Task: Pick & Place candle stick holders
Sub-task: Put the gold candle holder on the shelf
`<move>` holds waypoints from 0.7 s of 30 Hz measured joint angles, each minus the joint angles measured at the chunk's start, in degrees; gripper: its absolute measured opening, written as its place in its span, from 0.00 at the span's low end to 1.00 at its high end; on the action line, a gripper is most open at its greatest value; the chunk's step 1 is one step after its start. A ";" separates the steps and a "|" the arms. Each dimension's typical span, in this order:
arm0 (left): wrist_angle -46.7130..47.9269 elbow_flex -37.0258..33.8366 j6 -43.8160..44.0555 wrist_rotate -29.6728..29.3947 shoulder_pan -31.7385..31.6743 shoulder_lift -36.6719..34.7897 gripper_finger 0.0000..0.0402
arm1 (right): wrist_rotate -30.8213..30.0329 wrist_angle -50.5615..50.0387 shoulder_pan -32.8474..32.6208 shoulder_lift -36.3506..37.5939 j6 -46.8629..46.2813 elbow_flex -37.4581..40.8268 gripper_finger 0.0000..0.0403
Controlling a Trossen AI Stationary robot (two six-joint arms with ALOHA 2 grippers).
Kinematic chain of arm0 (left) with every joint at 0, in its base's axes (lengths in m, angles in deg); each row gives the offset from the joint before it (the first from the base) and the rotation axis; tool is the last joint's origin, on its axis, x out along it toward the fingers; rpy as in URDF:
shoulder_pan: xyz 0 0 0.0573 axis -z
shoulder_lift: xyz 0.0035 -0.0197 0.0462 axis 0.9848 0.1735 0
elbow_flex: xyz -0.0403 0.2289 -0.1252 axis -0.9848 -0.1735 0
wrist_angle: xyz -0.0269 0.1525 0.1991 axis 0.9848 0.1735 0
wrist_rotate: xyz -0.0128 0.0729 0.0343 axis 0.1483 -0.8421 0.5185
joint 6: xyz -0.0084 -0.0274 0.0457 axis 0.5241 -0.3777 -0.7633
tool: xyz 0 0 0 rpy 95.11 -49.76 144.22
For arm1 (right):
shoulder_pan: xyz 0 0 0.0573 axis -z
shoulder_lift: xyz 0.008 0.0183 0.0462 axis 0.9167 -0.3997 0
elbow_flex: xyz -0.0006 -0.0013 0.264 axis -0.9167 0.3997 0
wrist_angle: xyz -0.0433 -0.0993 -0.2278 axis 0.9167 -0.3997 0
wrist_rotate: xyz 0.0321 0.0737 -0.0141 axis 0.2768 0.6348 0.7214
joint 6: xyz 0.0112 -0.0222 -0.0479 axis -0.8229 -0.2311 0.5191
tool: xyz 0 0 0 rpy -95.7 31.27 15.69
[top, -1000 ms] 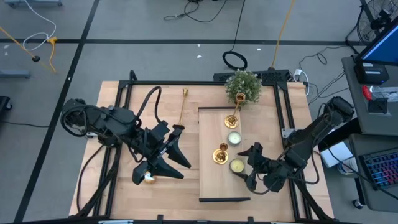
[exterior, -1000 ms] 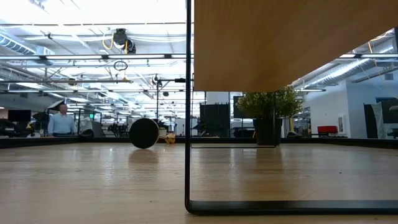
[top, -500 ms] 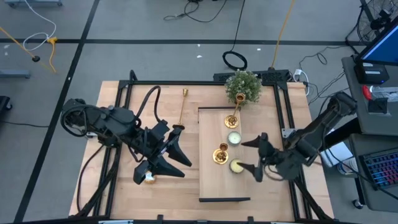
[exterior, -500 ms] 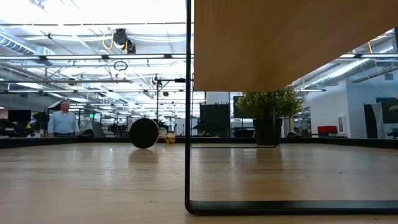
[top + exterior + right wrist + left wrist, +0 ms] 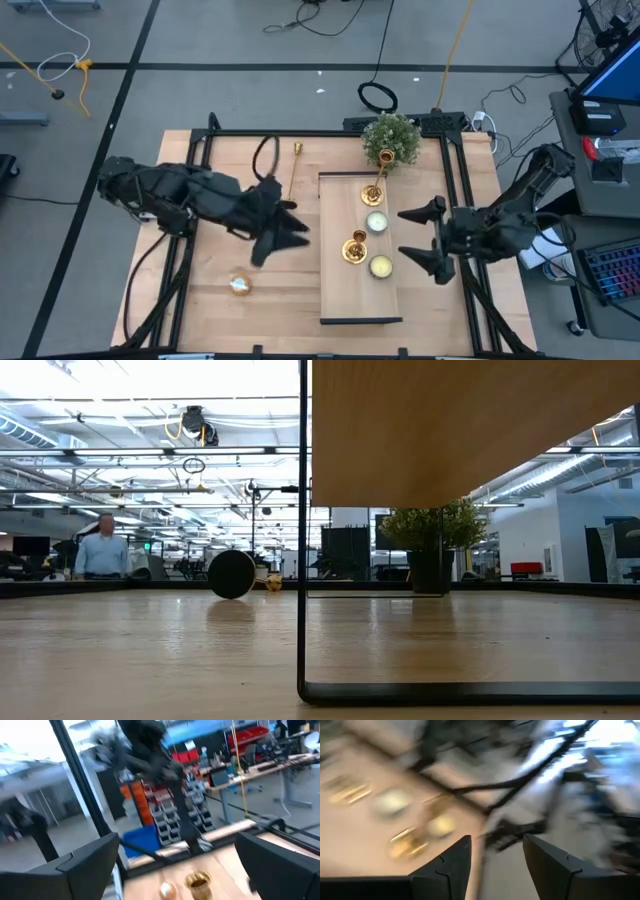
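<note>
One tall and one short gold candle stick holder (image 5: 355, 250) (image 5: 375, 190) stand on the raised wooden board (image 5: 340, 300). A long slim one (image 5: 293, 172) lies on the table to the board's left. A small round gold and pale thing (image 5: 240, 285) rests on the table at the near left. My left gripper (image 5: 283, 240) (image 5: 495, 855) hangs open above the table between that thing and the board, with nothing between its fingers. My right gripper (image 5: 425, 240) (image 5: 177, 840) hovers wide open at the board's right edge, pointing level toward the left.
A green potted plant (image 5: 390, 140) stands at the board's far end. Two pale tealight discs (image 5: 376, 222) (image 5: 381, 266) sit on the board among the holders. The board's black frame leg (image 5: 302, 530) rises from the table. A person (image 5: 103, 550) is far behind.
My left gripper has drawn back from the small gold thing at the near left, going toward the far right and turning; the thing stays on the table. My right gripper has risen from the board's near right and tipped up from pointing down to level, staying wide open.
</note>
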State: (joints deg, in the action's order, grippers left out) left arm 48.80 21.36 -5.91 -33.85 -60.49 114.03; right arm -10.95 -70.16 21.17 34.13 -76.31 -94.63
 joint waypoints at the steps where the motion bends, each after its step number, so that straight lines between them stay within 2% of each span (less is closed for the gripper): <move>1: 4.28 0.00 2.30 -1.95 -0.62 -0.04 0.46 | 0.09 1.64 -0.01 -0.01 0.23 -0.01 0.98; 7: 27.92 -0.02 15.15 -6.94 -8.40 2.51 0.46 | 0.12 4.48 -0.20 -0.03 0.26 -0.01 0.98; 12: 39.30 -0.20 16.84 -6.96 -17.97 5.82 0.46 | 0.21 4.72 -0.21 -0.03 -1.14 0.00 0.98; 16: 38.27 -5.29 12.84 -5.08 -27.16 7.13 0.46 | 1.63 5.13 -0.20 -0.06 -1.22 0.01 0.98; 21: 24.40 -18.21 8.76 3.30 -37.28 6.48 0.46 | 1.66 5.55 -0.22 -0.06 -1.03 0.00 0.98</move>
State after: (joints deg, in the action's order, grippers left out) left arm 73.21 3.15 2.84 -30.55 -97.77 120.51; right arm -9.29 -64.61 20.95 34.07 -77.34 -94.63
